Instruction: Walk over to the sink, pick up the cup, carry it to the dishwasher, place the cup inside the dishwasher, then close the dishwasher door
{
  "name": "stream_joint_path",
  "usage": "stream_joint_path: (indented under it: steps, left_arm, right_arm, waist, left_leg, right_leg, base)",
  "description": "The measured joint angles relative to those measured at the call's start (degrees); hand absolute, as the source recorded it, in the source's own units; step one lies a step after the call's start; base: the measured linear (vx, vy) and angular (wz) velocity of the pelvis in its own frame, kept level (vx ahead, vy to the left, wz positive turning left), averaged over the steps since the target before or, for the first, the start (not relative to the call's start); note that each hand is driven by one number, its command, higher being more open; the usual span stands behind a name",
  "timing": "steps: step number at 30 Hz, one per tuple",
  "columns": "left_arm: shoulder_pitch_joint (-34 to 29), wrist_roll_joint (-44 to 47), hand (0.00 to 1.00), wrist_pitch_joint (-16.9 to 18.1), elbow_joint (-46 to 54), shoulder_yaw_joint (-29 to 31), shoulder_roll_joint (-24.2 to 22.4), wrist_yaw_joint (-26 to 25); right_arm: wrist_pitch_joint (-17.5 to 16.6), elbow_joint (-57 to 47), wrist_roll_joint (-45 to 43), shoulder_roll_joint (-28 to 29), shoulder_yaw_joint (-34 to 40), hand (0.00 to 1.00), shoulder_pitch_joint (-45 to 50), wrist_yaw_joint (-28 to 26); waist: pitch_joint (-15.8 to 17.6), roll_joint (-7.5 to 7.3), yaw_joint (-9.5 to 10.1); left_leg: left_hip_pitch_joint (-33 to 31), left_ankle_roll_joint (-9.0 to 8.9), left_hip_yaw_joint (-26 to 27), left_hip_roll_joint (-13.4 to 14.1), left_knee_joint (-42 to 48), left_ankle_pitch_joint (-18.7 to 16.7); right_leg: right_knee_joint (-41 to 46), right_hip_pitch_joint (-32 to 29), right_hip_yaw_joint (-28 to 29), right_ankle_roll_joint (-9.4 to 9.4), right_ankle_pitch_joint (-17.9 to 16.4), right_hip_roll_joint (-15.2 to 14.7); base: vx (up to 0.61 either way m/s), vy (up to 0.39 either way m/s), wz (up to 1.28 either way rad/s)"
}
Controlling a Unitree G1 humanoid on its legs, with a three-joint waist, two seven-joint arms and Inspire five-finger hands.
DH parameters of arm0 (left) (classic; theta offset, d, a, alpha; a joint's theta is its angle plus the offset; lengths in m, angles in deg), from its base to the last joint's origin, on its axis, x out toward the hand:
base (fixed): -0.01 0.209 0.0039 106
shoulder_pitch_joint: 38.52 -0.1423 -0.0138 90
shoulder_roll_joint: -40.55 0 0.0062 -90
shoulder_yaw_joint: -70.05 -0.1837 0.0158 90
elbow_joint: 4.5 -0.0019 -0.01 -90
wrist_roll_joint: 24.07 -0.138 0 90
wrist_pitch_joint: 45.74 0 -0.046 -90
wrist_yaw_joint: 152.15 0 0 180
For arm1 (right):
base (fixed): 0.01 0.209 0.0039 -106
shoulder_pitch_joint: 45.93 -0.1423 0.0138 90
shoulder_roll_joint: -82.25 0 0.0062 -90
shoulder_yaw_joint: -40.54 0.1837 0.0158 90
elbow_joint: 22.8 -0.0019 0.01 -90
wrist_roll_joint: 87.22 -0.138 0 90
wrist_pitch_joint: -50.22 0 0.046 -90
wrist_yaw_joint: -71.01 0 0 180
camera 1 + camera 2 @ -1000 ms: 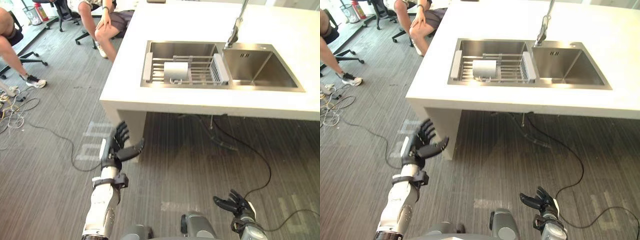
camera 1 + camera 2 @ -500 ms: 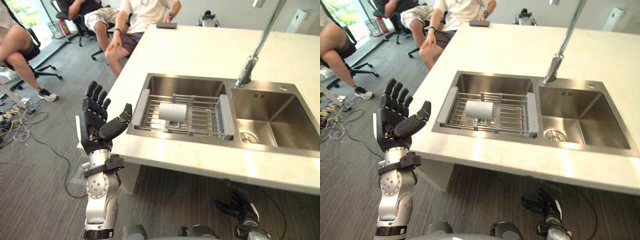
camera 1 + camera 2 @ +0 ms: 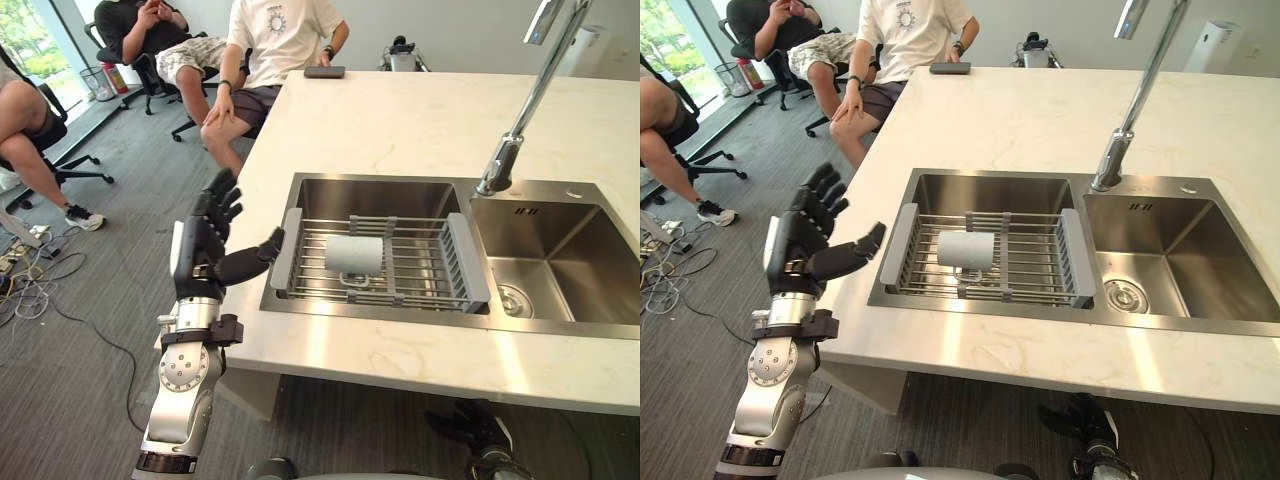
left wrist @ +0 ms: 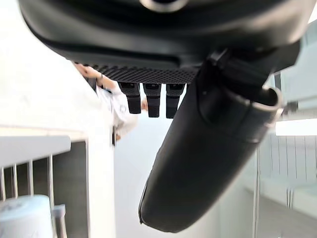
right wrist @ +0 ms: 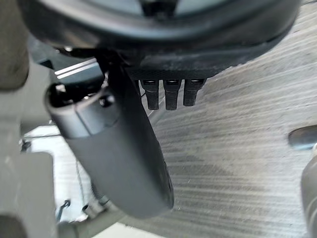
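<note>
A pale grey cup (image 3: 354, 255) lies on its side on a wire rack (image 3: 420, 272) set across the left basin of the steel sink (image 3: 330, 193). It also shows in the left wrist view as the cup (image 4: 22, 218). My left hand (image 3: 204, 253) is raised at the counter's left edge, open, fingers spread and thumb pointing toward the rack, about a hand's width left of it and holding nothing. My right hand (image 3: 478, 427) hangs low under the counter's front edge, open and empty.
The white counter (image 3: 420, 125) holds a tall tap (image 3: 520, 110) between the two basins and a dark phone (image 3: 324, 72) at its far edge. People sit on chairs (image 3: 265, 45) beyond the counter's far left corner. Cables (image 3: 25, 290) lie on the floor at the left.
The view has drawn closer to the sink and shifted. My left hand has moved toward the counter's edge, its thumb now near the rack's left end. The cup has not moved.
</note>
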Motion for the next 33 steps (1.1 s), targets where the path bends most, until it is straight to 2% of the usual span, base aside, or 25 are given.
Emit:
stream_joint_path:
  steps: [3, 6, 8, 13, 17, 23, 33]
  left_arm:
    - [5.2, -2.5, 0.9, -0.3, -4.3, -3.7, 3.7, 3.3]
    - [7.6, -4.6, 0.9, -0.5, -8.1, -4.9, 5.6, 4.9]
    - [9.1, -6.2, 0.9, -0.9, -11.0, -6.0, 6.0, 5.2]
    - [10.3, -9.3, 0.9, -1.3, -12.2, -7.1, 8.1, 6.2]
    - [13.6, -13.3, 0.9, -1.7, -16.8, -8.3, 8.9, 6.3]
    - [14.9, -17.5, 0.9, -2.5, -19.2, -9.9, 10.0, 6.4]
    - [21.4, -21.7, 0.9, -3.4, -23.7, -13.5, 9.5, 6.2]
  right_arm:
    - [0.0, 1.3, 0.1, -0.7, 0.0, 0.9, -0.2, -0.8]
    - [0.0, 2.0, 0.1, -1.1, 0.0, 0.9, -0.3, -1.4]
    - [0.0, 3.3, 0.2, -1.7, 0.0, 0.9, -0.1, -1.7]
    - [0.0, 4.9, 0.2, -1.8, 0.0, 0.9, -0.1, -2.2]
    - [0.0, 4.9, 0.3, -1.9, 0.0, 0.9, 0.0, -2.3]
    - [0.0, 4.9, 0.6, -1.9, -0.1, 0.9, -0.1, -2.6]
    - [0.0, 5.7, 0.7, -1.5, -0.1, 0.9, -0.7, -2.5]
  waist:
    - [-0.1, 0.09, -1.65]
    - [-0.5, 0.46, -2.73]
    - [-0.9, 1.16, -2.93]
    - [-1.0, 1.33, -3.88]
    - [-1.2, 1.68, -4.4]
    - [-1.2, 1.73, -5.29]
    - [-0.5, 1.51, -6.57]
  left_leg:
    - [2.0, -0.19, 0.1, -0.2, -5.0, 2.7]
    - [3.4, -0.12, 0.1, -0.4, -8.1, 4.3]
    - [3.8, 0.13, 0.0, -0.8, -9.8, 5.2]
    - [3.7, 0.98, -0.2, -1.7, -11.9, 7.1]
    - [3.8, 1.81, -0.5, -2.9, -14.7, 9.4]
    - [3.5, 1.97, -1.0, -3.9, -14.8, 9.4]
    - [2.8, 2.46, -3.7, -4.4, -14.8, 9.6]
  right_leg:
    - [-1.7, 0.3, 0.5, -0.02, 1.5, 0.5]
    - [-3.1, 0.6, 1.2, -0.07, 2.3, 0.7]
    - [-4.2, 0.5, 1.6, 0.11, 3.3, 0.6]
    - [-5.9, -0.1, 1.8, 0.6, 4.7, -0.1]
    - [-6.8, -1.0, 1.8, 1.23, 5.9, -0.9]
    - [-8.0, -1.2, 2.1, 1.96, 6.9, -1.8]
    - [-9.5, -1.2, 2.0, 2.22, 7.7, -2.1]
  base:
    - [-0.01, -0.014, -0.04]
    - [-0.02, -0.008, -0.13]
    - [-0.03, 0.012, -0.08]
    - [-0.08, 0.039, -0.01]
    - [-0.1, 0.048, 0.03]
    - [-0.06, 0.043, -0.03]
    - [0.0, 0.0, 0.0]
